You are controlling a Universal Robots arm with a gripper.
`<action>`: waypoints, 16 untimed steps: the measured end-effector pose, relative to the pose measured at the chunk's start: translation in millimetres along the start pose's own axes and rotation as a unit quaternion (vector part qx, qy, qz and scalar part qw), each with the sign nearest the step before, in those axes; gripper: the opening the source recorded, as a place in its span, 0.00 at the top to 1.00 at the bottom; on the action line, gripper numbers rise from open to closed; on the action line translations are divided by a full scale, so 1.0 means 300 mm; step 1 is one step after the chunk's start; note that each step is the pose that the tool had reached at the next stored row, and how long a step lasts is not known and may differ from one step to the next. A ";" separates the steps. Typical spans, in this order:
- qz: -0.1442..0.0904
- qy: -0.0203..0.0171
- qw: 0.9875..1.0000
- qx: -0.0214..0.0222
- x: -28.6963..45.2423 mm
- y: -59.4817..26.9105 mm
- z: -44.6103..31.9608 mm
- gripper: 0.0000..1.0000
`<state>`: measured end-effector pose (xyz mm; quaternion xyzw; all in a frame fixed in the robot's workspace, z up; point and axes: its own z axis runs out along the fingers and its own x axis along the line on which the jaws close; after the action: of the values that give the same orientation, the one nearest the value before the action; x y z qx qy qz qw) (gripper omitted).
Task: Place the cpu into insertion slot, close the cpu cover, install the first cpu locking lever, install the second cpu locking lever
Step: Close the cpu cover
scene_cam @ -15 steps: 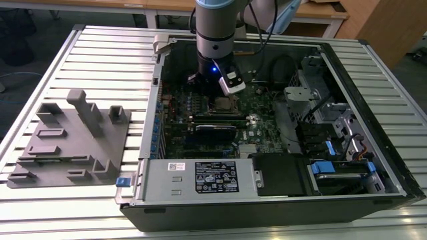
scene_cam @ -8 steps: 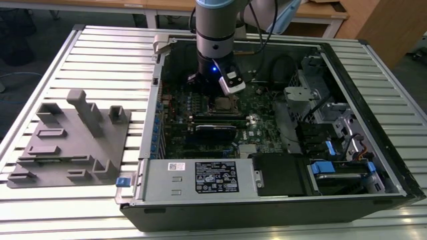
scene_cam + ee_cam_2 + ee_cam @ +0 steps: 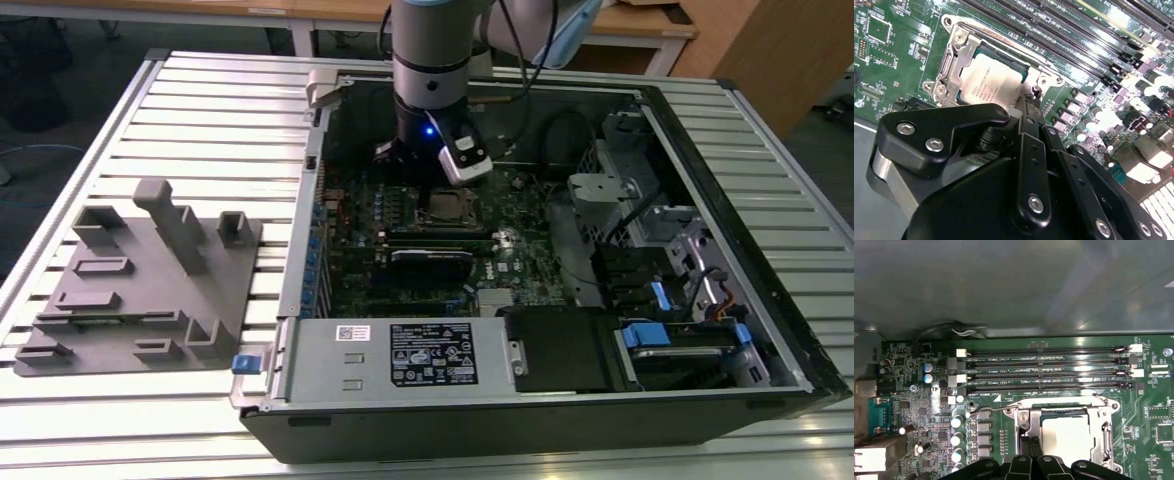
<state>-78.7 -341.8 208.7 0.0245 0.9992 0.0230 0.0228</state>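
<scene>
Currently | cpu (image 3: 991, 82) is seated in insertion slot (image 3: 445, 212), cpu cover (image 3: 949, 67) lowered over it | pincer (image 3: 1029, 107) is closed, empty, at cover edge | locking lever (image 3: 985, 410) is judged best pressed down steadily.

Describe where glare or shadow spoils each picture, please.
In the second wrist view, glare whitens the memory slots; in the first wrist view, the cpu looks washed pale; in the exterior view, the table slats shine while the computer case interior is dim.

Cpu (image 3: 991, 82) top pale silvery-beige. Cover (image 3: 951, 65) silvery. Board (image 3: 899, 55) green. Memory slots (image 3: 1044, 371) black. Gripper (image 3: 1029, 107) black, silver screws. Table (image 3: 200, 110) pale grey, ribbed. Case (image 3: 534, 440) black.
</scene>
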 end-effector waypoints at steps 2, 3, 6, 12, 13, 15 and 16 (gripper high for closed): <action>0.000 0.000 1.000 0.000 -0.001 0.001 -0.015 0.89; 0.000 0.000 1.000 0.000 -0.001 0.001 -0.022 0.89; 0.000 0.000 1.000 0.000 -0.002 0.002 -0.038 0.89; 0.000 0.000 1.000 0.000 -0.002 0.002 -0.043 0.89; 0.000 0.000 1.000 0.000 -0.002 0.002 -0.043 0.89; 0.000 0.000 1.000 0.000 -0.004 0.002 -0.043 0.89; 0.000 0.000 1.000 0.000 -0.007 0.002 -0.043 0.89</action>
<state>-77.2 -341.8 221.7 0.0244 0.9992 0.0229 0.0228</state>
